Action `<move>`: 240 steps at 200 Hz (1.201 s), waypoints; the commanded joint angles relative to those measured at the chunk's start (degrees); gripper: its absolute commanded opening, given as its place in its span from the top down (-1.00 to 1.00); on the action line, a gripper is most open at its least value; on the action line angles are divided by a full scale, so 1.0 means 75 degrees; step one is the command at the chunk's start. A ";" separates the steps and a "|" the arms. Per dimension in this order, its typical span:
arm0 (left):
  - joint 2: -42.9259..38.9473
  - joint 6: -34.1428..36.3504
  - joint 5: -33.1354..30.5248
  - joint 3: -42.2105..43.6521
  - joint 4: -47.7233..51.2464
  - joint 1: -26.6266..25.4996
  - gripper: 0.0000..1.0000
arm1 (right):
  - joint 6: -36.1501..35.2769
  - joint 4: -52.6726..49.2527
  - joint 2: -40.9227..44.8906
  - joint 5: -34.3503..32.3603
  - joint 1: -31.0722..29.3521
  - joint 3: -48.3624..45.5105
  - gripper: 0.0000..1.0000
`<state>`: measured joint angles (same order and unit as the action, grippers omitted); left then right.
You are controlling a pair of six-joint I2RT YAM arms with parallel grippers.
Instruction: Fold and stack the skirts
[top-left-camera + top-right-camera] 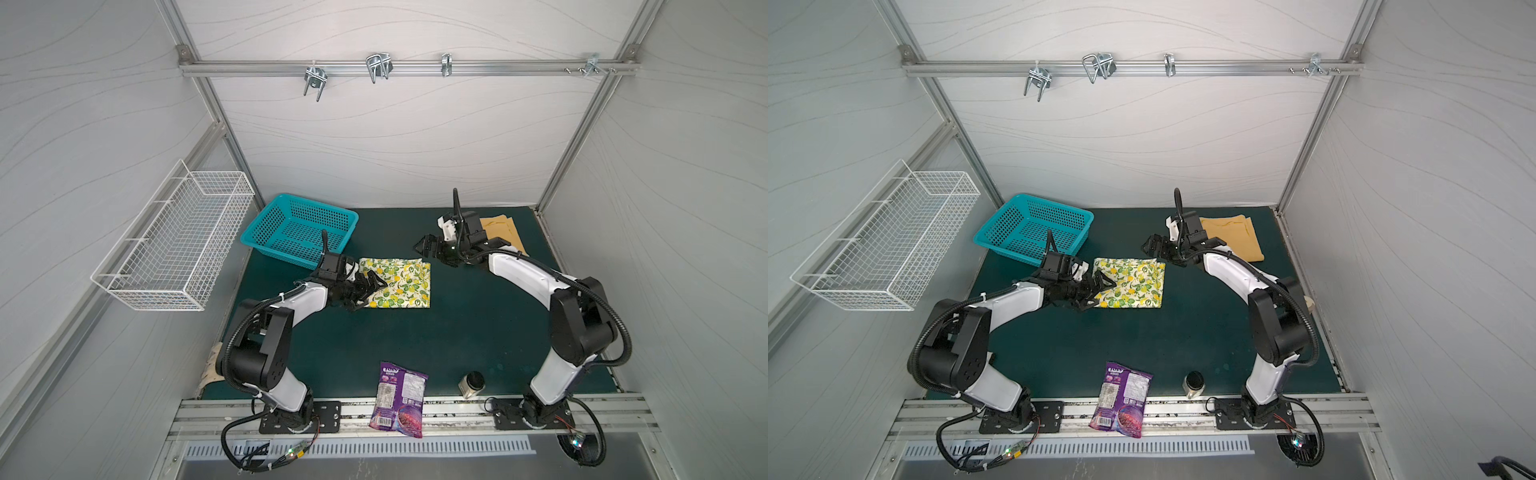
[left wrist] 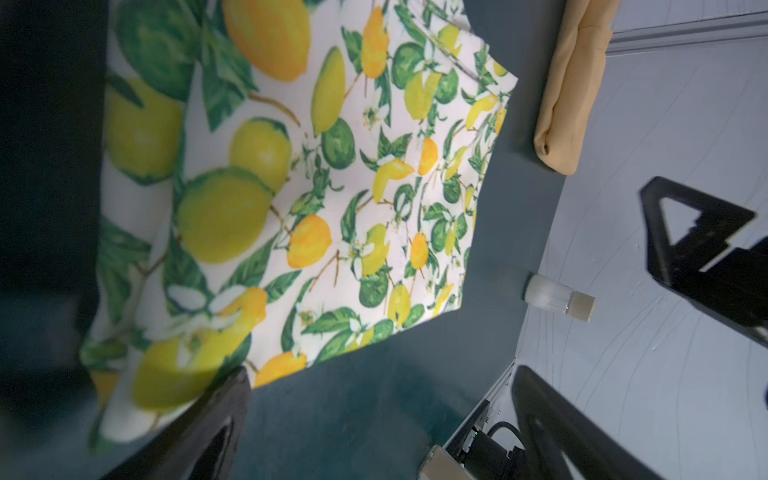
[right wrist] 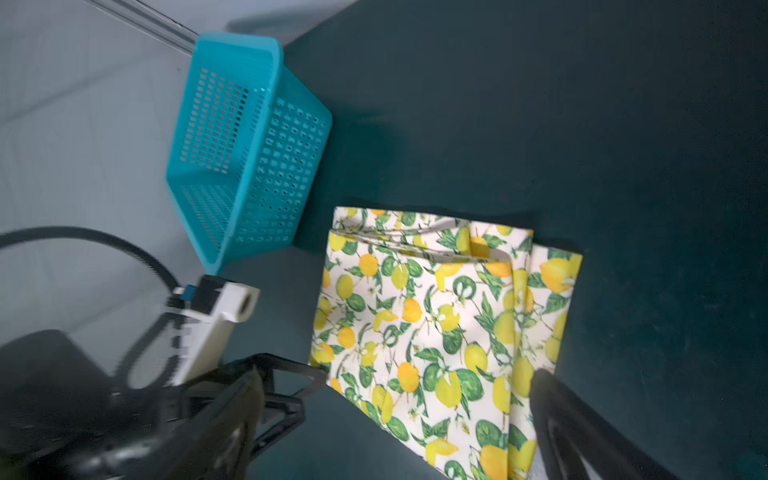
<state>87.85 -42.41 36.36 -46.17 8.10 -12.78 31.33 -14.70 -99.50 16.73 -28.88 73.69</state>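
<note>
Lemon skirt [image 1: 401,284]: folded, centre of mat [image 1: 457,332].
Mustard skirt [image 1: 1233,239]: folded, far right corner.
Left gripper [image 1: 374,293]: jaws spread, empty, at lemon skirt's edge.
Right gripper [image 1: 424,247]: likewise, between skirts.
Stacking: we should pinch every layer, lift level.

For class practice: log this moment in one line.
left gripper: open, at lemon skirt | right gripper: open, empty | mustard skirt: folded, apart | unstacked

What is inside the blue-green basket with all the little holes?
Nothing that can be seen. The teal plastic basket with holes looks empty in both top views, showing only its own perforated floor. The left arm's black wrist covers its near corner, so that bit is hidden.
</note>
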 commanded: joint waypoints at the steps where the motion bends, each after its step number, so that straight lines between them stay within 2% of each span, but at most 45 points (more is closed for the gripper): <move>1: -0.0748 -0.0016 0.0237 -0.0574 0.0547 0.0028 -0.97 | -0.0616 -0.0933 -0.0037 -0.0594 -0.0161 -0.0351 -0.99; 53: -0.2146 0.0398 -0.0645 -0.0669 0.1837 0.0028 -0.97 | -0.0697 -0.1217 -0.0472 -0.1613 -0.0605 -0.0521 -0.99; 134: -0.3143 0.0777 -0.2159 -0.0163 0.2820 0.0033 -0.97 | -0.0504 -0.0900 -0.1627 -0.1570 -0.0849 -0.0345 -0.99; 196: -0.3158 0.0732 -0.2153 0.0010 0.2711 0.0108 -0.97 | -0.0286 -0.0666 -0.2034 -0.1437 -0.1137 -0.0120 -0.82; 240: -0.3190 0.0777 -0.2129 0.0049 0.2773 0.0155 -0.97 | -0.0091 -0.0544 -0.2272 -0.1369 -0.1166 -0.0040 -0.59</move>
<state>64.90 -37.63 21.21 -46.04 28.95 -12.12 29.17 -18.02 -112.90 4.51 -36.84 74.19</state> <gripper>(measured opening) 0.987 0.826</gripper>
